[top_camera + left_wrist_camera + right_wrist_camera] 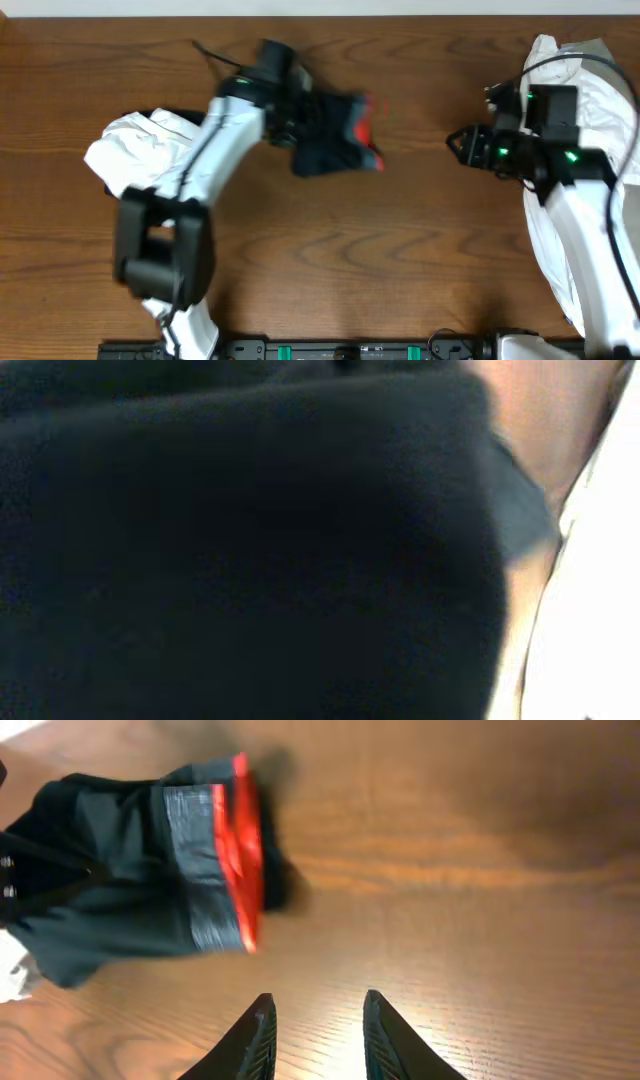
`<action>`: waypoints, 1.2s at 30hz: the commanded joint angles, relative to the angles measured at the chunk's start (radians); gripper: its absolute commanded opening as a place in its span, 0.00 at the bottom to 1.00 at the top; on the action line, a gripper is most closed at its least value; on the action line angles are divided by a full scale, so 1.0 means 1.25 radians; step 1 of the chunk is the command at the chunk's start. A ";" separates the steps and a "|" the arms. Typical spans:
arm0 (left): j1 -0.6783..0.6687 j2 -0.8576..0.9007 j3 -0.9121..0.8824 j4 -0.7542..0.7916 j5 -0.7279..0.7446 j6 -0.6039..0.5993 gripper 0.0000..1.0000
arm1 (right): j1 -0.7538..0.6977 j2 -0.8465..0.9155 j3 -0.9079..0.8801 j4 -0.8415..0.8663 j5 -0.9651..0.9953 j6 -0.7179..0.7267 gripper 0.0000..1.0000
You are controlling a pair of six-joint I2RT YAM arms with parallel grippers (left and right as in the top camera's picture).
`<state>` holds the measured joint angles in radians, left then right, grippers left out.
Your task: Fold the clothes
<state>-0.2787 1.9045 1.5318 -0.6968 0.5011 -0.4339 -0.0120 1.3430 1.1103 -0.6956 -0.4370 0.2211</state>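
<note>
Well, the left gripper (284, 121) clenches the dark red-banded cloth shorts (335, 145); right gripper (317, 1002), released, should take the band (243, 850) ahead of its jaws.

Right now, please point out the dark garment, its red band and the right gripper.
dark garment (326, 142): overhead view, its dark middle.
red band (245, 850): right wrist view, middle of the stripe.
right gripper (318, 1002): right wrist view, midway between fingertips.

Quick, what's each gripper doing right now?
Left gripper: holding the dark garment; the garment fills its wrist camera's view.
Right gripper: open, holding nothing.
</note>
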 commanded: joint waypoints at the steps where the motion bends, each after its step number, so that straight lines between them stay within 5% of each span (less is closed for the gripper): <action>1: 0.067 -0.046 0.006 -0.027 -0.025 0.082 0.06 | 0.017 -0.052 0.001 -0.011 -0.003 0.024 0.28; 17: 0.465 -0.194 0.006 -0.185 -0.025 0.172 0.06 | 0.017 -0.074 0.001 -0.063 0.018 0.029 0.27; 23: 0.584 -0.155 0.006 -0.245 -0.124 0.216 0.10 | 0.016 -0.074 0.001 -0.072 0.072 0.030 0.27; 25: 0.601 -0.138 0.006 -0.257 -0.161 0.227 0.21 | 0.016 -0.074 0.001 -0.076 0.093 0.029 0.27; 28: 0.614 -0.112 0.006 -0.277 -0.215 0.227 0.51 | 0.016 -0.074 0.001 -0.078 0.102 0.030 0.27; 30: 0.618 -0.106 0.006 -0.287 -0.241 0.227 0.97 | 0.016 -0.074 0.001 -0.078 0.102 0.030 0.27; 36: 0.643 -0.134 0.017 -0.341 -0.312 0.227 1.00 | 0.016 -0.074 0.001 -0.098 0.101 0.029 0.28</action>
<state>0.5011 1.7691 1.5318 -1.1011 0.1810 -0.1669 0.0029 1.2503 1.1103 -0.8078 -0.3206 0.2462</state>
